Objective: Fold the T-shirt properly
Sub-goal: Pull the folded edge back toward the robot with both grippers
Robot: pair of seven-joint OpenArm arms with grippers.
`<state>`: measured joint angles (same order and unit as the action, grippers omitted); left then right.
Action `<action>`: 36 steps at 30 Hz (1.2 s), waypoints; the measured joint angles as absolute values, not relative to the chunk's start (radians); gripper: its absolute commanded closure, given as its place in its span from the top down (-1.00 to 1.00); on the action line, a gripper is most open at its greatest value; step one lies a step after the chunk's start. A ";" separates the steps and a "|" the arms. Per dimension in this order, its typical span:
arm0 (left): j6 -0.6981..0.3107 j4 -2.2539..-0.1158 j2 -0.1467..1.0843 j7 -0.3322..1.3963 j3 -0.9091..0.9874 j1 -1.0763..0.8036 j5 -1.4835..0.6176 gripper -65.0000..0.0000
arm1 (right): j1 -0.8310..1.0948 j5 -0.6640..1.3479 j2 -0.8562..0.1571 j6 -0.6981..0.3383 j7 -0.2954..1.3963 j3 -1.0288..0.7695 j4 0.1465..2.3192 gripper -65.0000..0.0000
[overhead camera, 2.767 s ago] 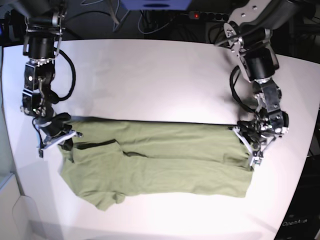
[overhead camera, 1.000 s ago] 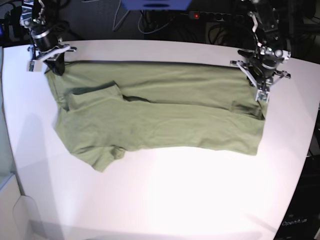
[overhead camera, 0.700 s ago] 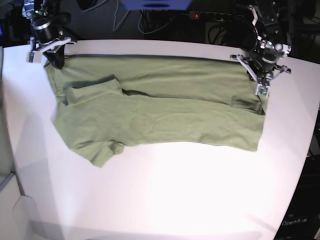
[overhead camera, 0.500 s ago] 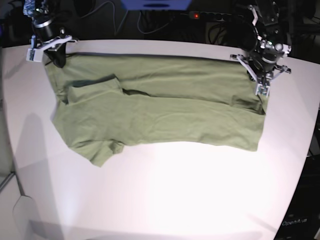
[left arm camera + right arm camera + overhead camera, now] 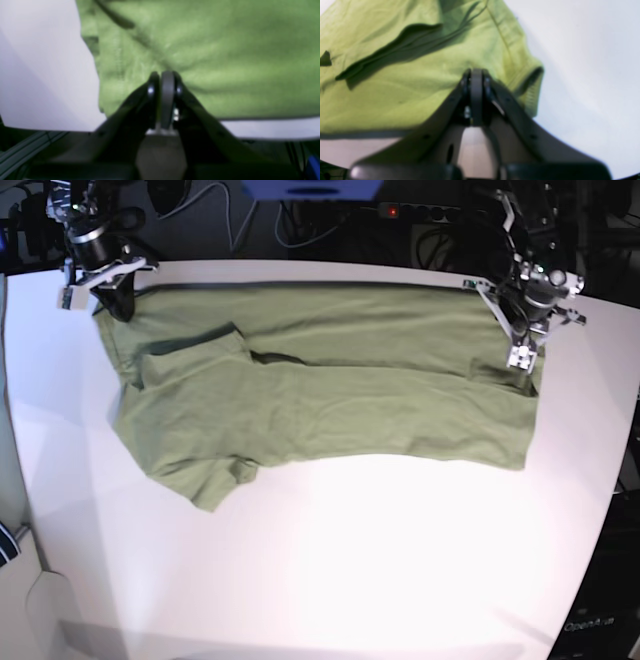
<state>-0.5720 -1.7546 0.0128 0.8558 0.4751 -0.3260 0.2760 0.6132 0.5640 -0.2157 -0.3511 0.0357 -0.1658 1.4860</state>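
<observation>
T-shirt (image 5: pixel 330 390) pinched, both hands (seemingly far edge)

— What sort of place have you got the rig in?

— You're in a robotics lab or test bench, not a home. Your white table (image 5: pixel 330 570) is a bare work surface with rounded corners, and behind its far edge you can see loose cables (image 5: pixel 225 210) trailing through a dark backdrop.

— Anything else that tells you that?

— A power strip (image 5: pixel 420 212) with a red lit switch sits back there.
</observation>
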 measured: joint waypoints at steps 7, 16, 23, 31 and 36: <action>-0.572 -1.740 0.017 0.857 0.475 -0.296 0.284 -0.91 | 0.613 0.564 -0.216 -0.352 0.035 -0.165 1.486 -0.96; -0.572 -1.742 0.013 0.857 0.475 -0.296 0.284 -0.91 | 0.664 0.525 -0.205 -0.350 0.133 -0.231 1.611 -0.97; -0.572 -1.748 0.011 0.859 0.475 -0.297 0.284 -0.91 | 0.659 0.529 -0.211 -0.350 0.135 -0.247 1.684 -0.97; -0.572 -1.887 -0.008 0.876 0.475 -0.299 0.287 -0.91 | 0.664 0.526 -0.210 -0.351 0.142 -0.242 1.704 -0.96; -0.576 -1.946 -0.016 0.880 0.475 -0.301 0.284 -0.90 | 0.682 0.525 -0.210 -0.351 0.144 -0.242 1.707 -0.96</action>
<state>-0.5758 -1.9461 -0.0162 0.8799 0.4751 -0.3012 0.2840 0.6819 0.5251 -0.2104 -0.3511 0.1436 -0.2420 1.7073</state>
